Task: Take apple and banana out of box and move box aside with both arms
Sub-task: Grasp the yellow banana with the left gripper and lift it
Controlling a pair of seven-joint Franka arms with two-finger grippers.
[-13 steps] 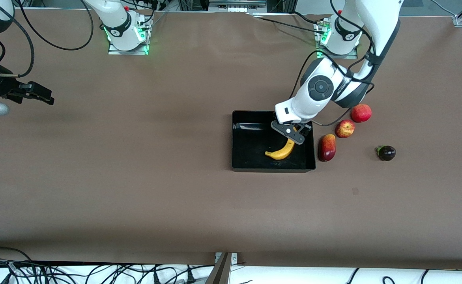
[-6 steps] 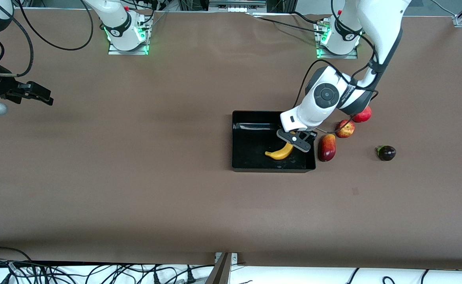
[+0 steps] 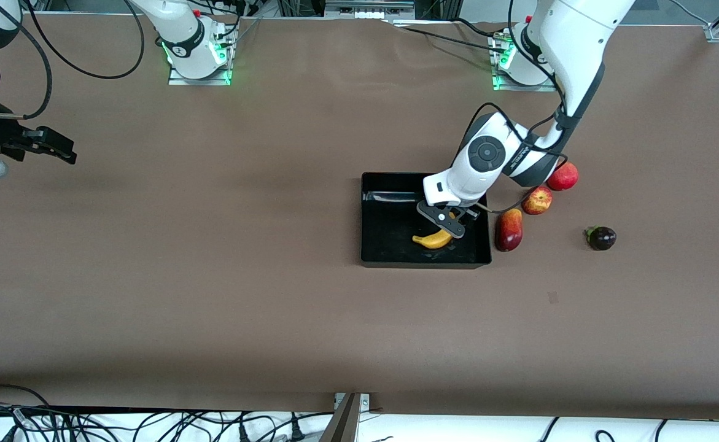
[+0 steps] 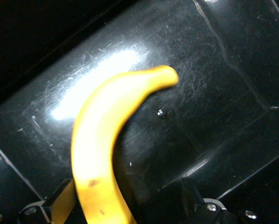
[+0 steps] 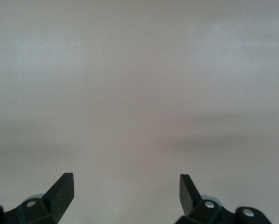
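The left gripper [image 3: 444,222] was spread wide around the banana [image 3: 434,239] in the box [image 3: 390,215], ready to grab; the right gripper [image 3: 49,144] waited, unclenched too.

Red pomegranate [image 3: 562,176], dark-red mango [image 3: 509,229], dark purple fruit [image 3: 601,237], brown table [image 3: 212,276]

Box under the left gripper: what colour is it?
Glossy black; the box shows best in the front view.

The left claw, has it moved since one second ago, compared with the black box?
Yes. The left claw has shifted toward the front camera along the banana, inside the box, and is open.
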